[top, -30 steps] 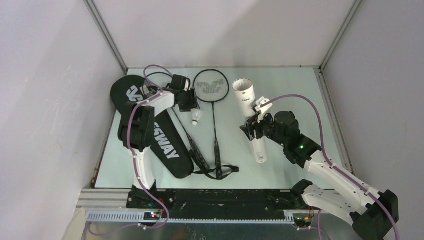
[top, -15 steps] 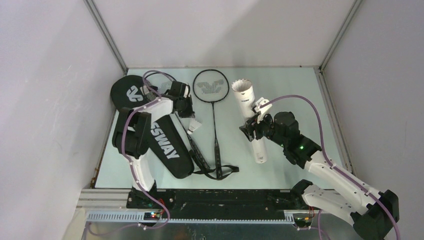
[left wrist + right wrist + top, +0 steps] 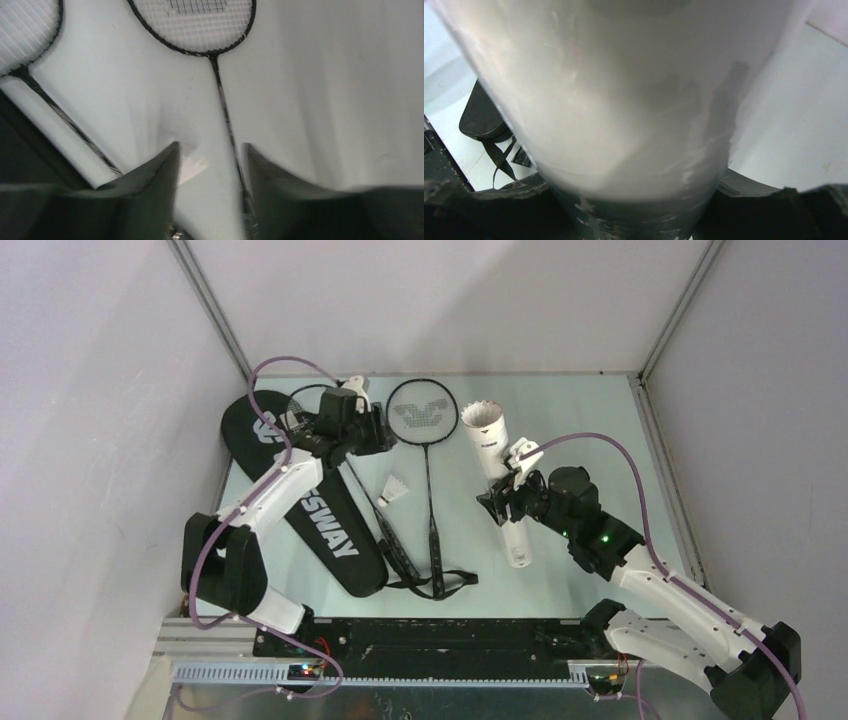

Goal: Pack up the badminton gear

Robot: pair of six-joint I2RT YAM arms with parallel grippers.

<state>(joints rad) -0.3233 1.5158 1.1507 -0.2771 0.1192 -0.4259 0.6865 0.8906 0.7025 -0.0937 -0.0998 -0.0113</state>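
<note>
I had the left jaws raised over the far left part of the table, spread part way with nothing between them. Through the left wrist camera the shuttlecock showed in the gap, lying on the table below and close against the inner edge of one finger, clear of the other. From above it sat apart from the jaws, on the side towards the arm bases.

One racket lay just right of the left jaws. Its head was level with them and its shaft ran past them towards the bases. The second racket had its head just left of the jaws, partly over the round end of the bag. Its shaft slanted beneath the jaws and down alongside the bag. The bag lay flat, left of the jaws and reaching back towards the bases, with its strap trailing on the table, well short of either pair of jaws.

The right jaws pinched the tube about midway along its length. Its jagged white end pointed beyond the jaws, and the other end stuck out on my side of them. In the right wrist camera the tube filled the space between the two fingers. I could not tell whether the tube touched the table.
</note>
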